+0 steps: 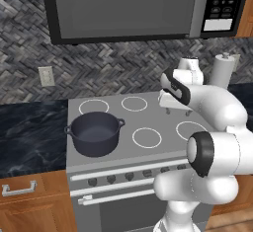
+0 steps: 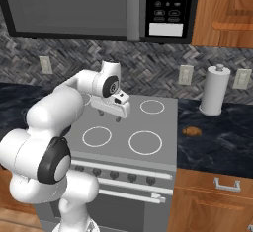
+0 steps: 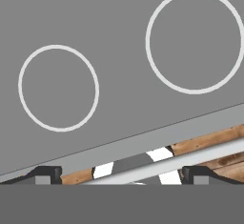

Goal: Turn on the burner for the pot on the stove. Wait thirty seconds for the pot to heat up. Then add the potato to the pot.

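1. The gripper (image 2: 110, 116) is hanging with jaws wide apart and empty over the flat grey stove (image 2: 163, 127).
2. The round dark pot (image 1: 95, 133) is sitting left of it.
3. The lumpy brown potato (image 2: 191, 132) is lying right, on speckled counter (image 2: 217, 142), seen from the right base camera.

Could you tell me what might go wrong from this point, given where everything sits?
The knobs form a close row, so the open gripper, hovering above the stove, might turn the wrong one. The pot sits front-left while the potato lies on the right counter, a long carry risking a drop.
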Controlling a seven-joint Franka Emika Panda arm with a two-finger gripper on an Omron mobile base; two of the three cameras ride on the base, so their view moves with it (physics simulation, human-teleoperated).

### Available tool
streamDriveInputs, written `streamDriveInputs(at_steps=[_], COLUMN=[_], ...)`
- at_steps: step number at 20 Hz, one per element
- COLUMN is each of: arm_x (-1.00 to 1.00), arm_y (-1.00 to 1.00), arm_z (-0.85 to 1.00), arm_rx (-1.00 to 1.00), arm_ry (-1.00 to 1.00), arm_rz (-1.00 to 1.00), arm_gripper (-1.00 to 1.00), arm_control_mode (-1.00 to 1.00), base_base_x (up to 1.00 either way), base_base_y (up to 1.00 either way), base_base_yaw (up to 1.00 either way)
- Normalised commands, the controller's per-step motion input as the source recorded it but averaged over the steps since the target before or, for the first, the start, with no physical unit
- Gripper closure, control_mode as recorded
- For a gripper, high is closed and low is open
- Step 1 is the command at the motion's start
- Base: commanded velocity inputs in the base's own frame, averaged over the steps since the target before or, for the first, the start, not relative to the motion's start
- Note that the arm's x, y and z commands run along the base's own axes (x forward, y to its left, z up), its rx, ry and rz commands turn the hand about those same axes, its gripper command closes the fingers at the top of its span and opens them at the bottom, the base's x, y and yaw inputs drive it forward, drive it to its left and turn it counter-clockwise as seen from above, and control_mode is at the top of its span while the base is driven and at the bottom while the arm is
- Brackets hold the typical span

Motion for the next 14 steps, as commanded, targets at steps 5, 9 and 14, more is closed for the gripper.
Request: streamDriveInputs(at_steps=[5, 9, 14], arm_x=[0.00, 0.00, 0.00], arm_y=[0.00, 0.00, 0.00], arm_z=[0.00, 0.00, 0.00], arm_rx=[0.00, 0.00, 0.00], arm_ry=[0.00, 0.00, 0.00], arm_rz=[0.00, 0.00, 0.00], arm_gripper=[-1.00, -1.00, -1.00], arm_control_mode=[-1.00, -1.00, -1.00], base_base_x=[0.00, 0.00, 0.00], base_base_y=[0.00, 0.00, 0.00], base_base_yaw=[0.00, 0.00, 0.00])
